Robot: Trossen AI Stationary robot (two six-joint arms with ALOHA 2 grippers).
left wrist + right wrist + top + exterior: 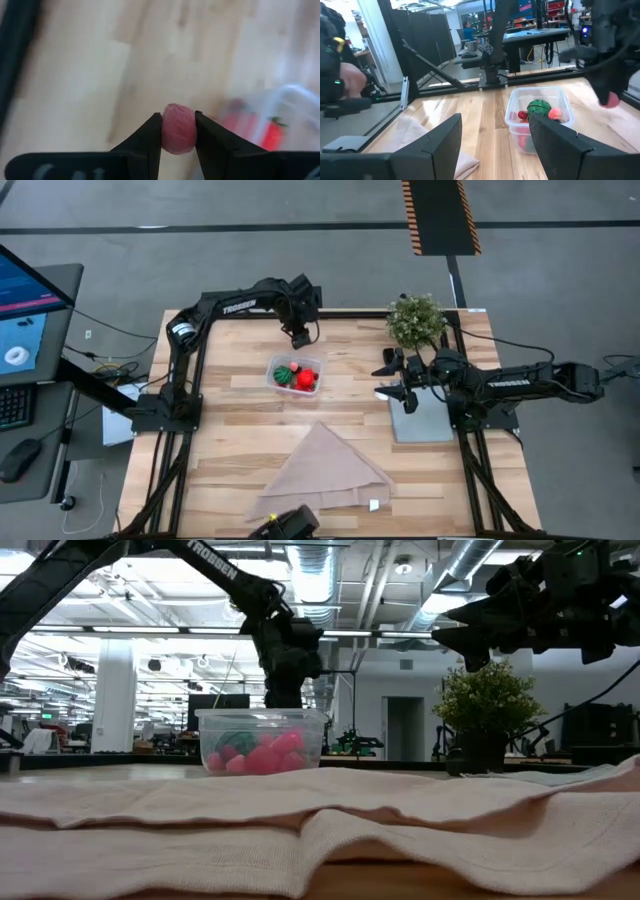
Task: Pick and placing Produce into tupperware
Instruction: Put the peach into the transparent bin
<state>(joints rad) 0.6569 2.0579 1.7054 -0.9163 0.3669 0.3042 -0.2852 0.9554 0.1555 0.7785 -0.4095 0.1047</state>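
The clear tupperware tub (pixel 295 374) stands mid-table and holds a green striped ball (pixel 539 107), red pieces (pixel 304 377) and small pink bits (pixel 262 757). My left gripper (pixel 300 338) hovers just beyond the tub's far side, shut on a small pink berry-like piece (pixel 178 129). My right gripper (pixel 392 381) waits open over the grey panel's left edge, to the tub's right, fingers (pixel 445 140) pointing toward the tub. My left gripper pinches the pink berry-like piece (pixel 178 131) between its two fingertips (pixel 152 131), one on each side. The fingers come from above, pointing down. The piece is lifted clear of the wooden table, seen also in the right wrist view as a pink piece (pixel 610 101) below the dark fingers.
A beige folded cloth (pixel 325 470) lies toward the near edge. A bushy potted plant (pixel 416 320) stands at the far right, and a flat grey panel (pixel 422 416) lies beneath my right arm. Bare wood lies left of the tub. A person (pixel 340 75) shows beyond the table.
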